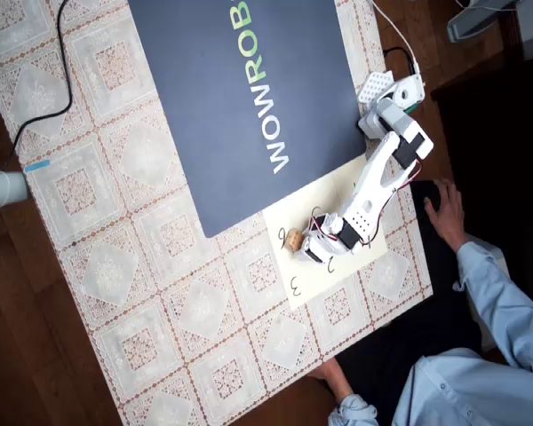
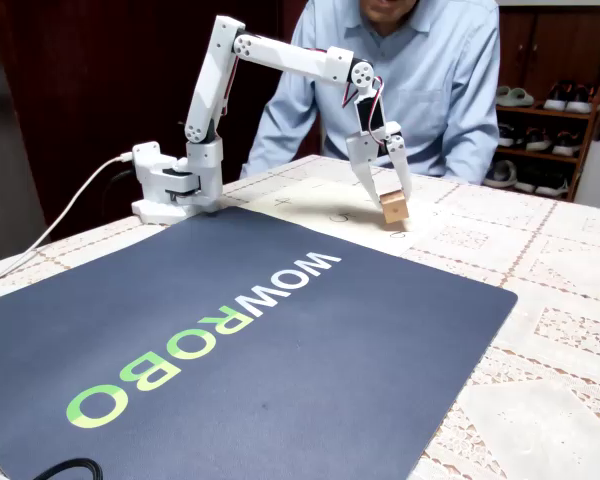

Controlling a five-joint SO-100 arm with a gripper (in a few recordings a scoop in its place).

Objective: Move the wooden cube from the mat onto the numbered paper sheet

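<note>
- White plastic fingers of the gripper (image 2: 385,193) point down, closed around the wooden cube (image 2: 394,208), which sits at their tips — clamped on it, by the look of the fixed view.
- The cube sits at or just above the numbered paper sheet (image 1: 324,275), near the sheet's edge; whether it touches the paper cannot be told.
- The overhead view shows the cube (image 1: 294,239) over the sheet's corner, just beyond the mat (image 1: 249,98).
- A clean finish likely calls for lowering until the cube rests flat, then parting the jaws gently and lifting straight up — so the block does not tip or slide off.
- A person's hand (image 1: 445,210) rests on their leg nearby.
</note>
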